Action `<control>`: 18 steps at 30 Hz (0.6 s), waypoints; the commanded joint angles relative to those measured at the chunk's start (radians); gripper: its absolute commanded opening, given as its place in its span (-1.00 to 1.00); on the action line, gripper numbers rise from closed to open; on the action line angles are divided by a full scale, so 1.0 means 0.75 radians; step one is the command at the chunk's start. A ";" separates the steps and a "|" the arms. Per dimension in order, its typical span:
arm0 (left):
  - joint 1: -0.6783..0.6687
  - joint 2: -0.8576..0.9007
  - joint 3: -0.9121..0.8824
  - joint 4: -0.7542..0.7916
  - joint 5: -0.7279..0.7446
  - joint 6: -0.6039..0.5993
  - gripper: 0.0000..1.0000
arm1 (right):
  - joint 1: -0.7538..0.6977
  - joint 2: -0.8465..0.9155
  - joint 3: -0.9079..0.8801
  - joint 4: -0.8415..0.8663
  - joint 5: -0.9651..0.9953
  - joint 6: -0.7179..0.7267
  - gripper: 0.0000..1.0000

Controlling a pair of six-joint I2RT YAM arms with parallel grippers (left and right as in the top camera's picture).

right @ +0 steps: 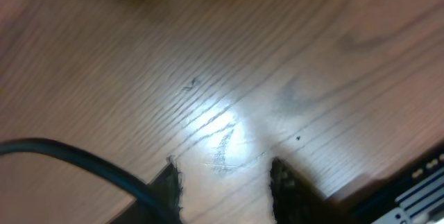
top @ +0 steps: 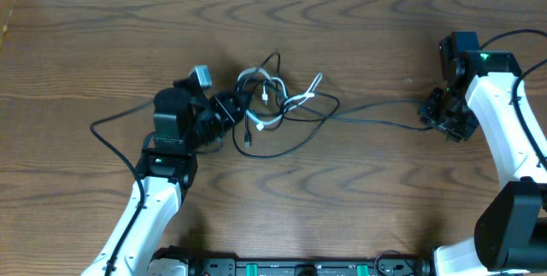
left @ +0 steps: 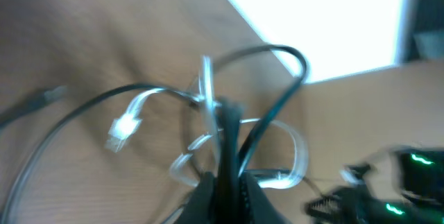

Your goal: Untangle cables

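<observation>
Cables [top: 278, 105] hang in one knotted bunch above the wooden table [top: 359, 216], right at the tip of the left pincer [top: 229, 112] and well apart from the right pincer [top: 440, 115]. The near edge of the bunch meets the left pincer, and the rest spreads away from it toward the middle of the table.

Seen from the left wrist camera, the left pincer is clenched. Its two fingers [left: 205, 200] press together on a black cable [left: 229, 130] that rises from between them and bends over in a tall loop. Just past the fingertips a white cable [left: 297, 156] curls round in a loop, and a small pale plug [left: 123, 128] sits on a strand off to one side of the pincer. That view is blurred, so I cannot tell which strand crosses over which.

From above, the bunch is a handful of overlapping loops, with thin black ones around the outside and pale ones through the centre. A small plug sticks out on the side near the left pincer.

One long black strand [top: 376, 122] runs out of the bunch, raised above the wood, all the way to the right pincer. The right pincer is released, its fingers [right: 286, 186] standing apart with bare wood showing between them. In the right wrist camera the strand comes up to the outer side of one finger. Whether it touches that finger I cannot tell.
</observation>
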 commanded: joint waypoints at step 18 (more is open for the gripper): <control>-0.051 -0.017 0.013 0.138 -0.117 -1.631 -0.85 | 0.103 0.002 -0.006 0.031 -1.349 -1.145 0.84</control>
